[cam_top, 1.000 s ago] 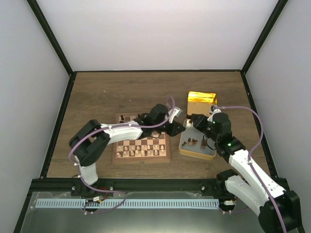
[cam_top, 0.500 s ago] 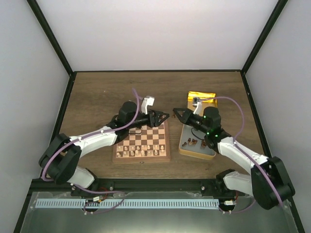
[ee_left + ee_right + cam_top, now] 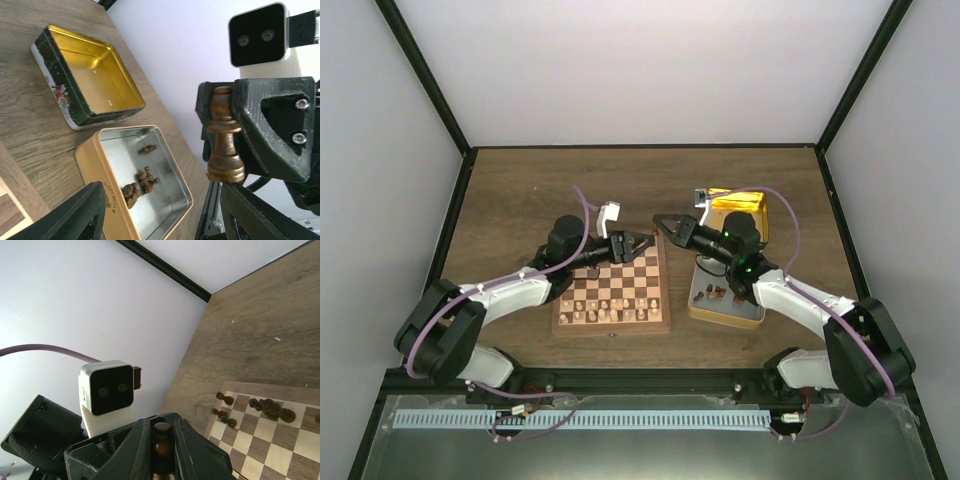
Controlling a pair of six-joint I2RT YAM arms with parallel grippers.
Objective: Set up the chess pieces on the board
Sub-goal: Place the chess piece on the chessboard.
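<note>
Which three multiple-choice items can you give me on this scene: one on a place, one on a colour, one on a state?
1. Where do the dark pieces not yet placed lie?
A. in the open tin right of the board
B. on the bare table left of the board
C. in the gold-lined box

2. What colour is the piece in the right gripper?
A. pale cream
B. dark brown
C. red

3. How stands the left gripper?
A. shut on a piece
B. shut and empty
C. open and empty

Answers:
1 A: the left wrist view shows them on the tin's silver floor.
2 B: brown wood sits between the shut jaws.
3 C: its jaws stand partly apart, with nothing between them.
</note>
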